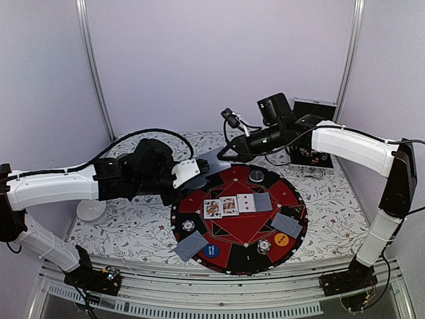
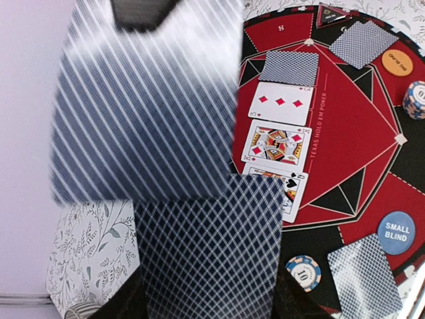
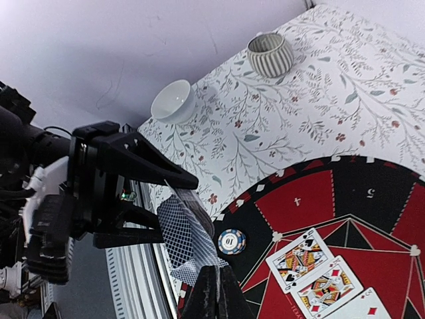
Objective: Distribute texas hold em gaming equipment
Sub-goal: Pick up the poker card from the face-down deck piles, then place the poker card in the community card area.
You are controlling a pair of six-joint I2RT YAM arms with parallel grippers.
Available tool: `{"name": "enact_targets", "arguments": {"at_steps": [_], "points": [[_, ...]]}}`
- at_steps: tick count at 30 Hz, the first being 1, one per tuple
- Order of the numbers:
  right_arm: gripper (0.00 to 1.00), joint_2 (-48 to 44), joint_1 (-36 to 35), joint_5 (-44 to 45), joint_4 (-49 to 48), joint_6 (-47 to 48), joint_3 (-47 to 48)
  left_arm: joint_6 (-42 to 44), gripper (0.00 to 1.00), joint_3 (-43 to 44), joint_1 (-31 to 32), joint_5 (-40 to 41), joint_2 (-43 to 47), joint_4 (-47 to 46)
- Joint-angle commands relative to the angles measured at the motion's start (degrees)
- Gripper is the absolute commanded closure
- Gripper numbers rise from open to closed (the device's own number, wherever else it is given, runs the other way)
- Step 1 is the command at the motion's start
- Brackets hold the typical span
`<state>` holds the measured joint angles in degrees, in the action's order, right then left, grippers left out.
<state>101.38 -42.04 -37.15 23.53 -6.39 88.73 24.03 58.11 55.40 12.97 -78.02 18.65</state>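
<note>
My left gripper is part open around a deck of grey-blue-backed playing cards, held over the mat's left rim. My right gripper is shut on the edge of the top card, which shows blurred above the deck. On the round red-and-black mat lie three face-up cards and a face-down card. More face-down cards lie near a blue disc and an orange disc. Striped chips sit on the mat.
A black silver-edged case stands at the back right behind the right arm. A white bowl and a ribbed grey cup sit on the flowered tablecloth left of the mat. The two arms nearly meet over the mat's far left.
</note>
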Motion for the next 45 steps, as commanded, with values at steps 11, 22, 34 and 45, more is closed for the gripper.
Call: {"name": "enact_targets", "arguments": {"at_steps": [11,22,34,45], "points": [[0.98,-16.78,18.78,8.38,-2.22,-7.35,-14.49,0.49,0.48,-0.27,0.85,-0.46,0.28,-1.17],[0.98,-18.41,28.89,7.52,-37.3,-38.21,-49.9,0.49,0.48,-0.25,1.11,-0.39,0.42,-1.03],[0.98,-12.67,28.88,23.8,-54.97,-59.77,-60.66,0.75,0.48,-0.63,1.49,0.39,1.28,-1.02],[0.6,-13.47,25.63,22.8,-54.45,-63.38,-62.39,1.02,0.48,-0.88,1.56,0.78,1.12,-1.08]]}}
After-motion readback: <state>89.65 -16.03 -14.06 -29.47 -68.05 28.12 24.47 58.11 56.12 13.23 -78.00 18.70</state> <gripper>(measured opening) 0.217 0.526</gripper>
